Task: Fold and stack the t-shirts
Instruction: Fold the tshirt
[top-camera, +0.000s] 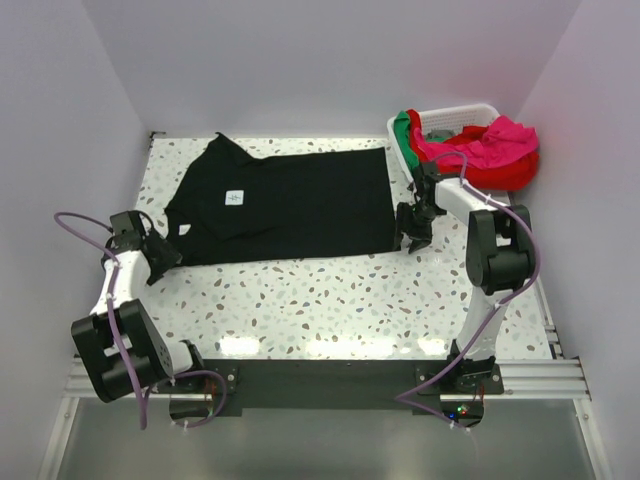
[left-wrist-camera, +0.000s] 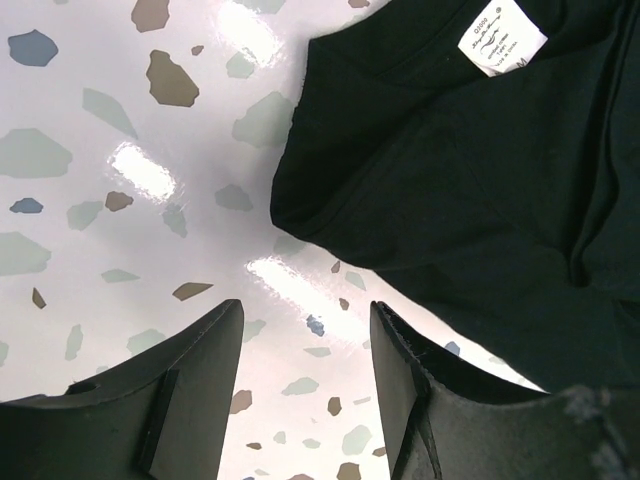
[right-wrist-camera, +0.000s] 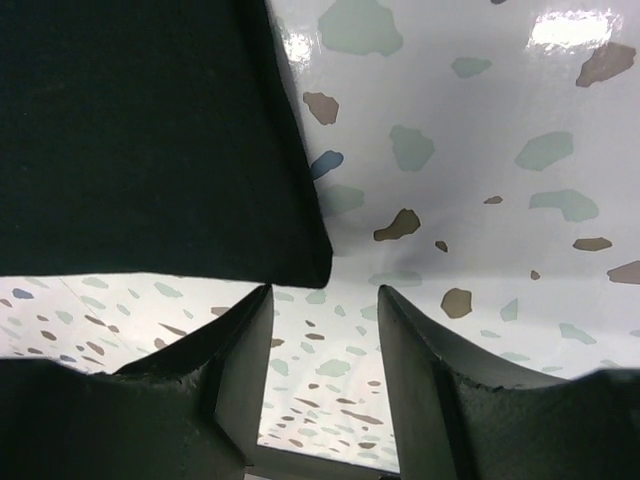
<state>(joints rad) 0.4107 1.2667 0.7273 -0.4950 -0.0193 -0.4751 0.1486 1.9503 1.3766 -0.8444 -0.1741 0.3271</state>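
The black shirt (top-camera: 290, 205) lies flat, soft, light and floppy. The left gripper (left-wrist-camera: 305, 395) and right gripper (right-wrist-camera: 325, 375) both have spread, empty jaws. A corner of it sits just ahead of each; pinch there.

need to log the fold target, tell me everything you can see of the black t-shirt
The black t-shirt is soft-looking cloth with short sleeves, a white square print and a small white neck label. It lies spread flat and folded in half lengthwise on the speckled table, neck toward the left, hem toward the right, one sleeve pointing to the far side. The left gripper sits open just short of its near neck-end corner, the right gripper open at its near hem corner; neither has hold of it.
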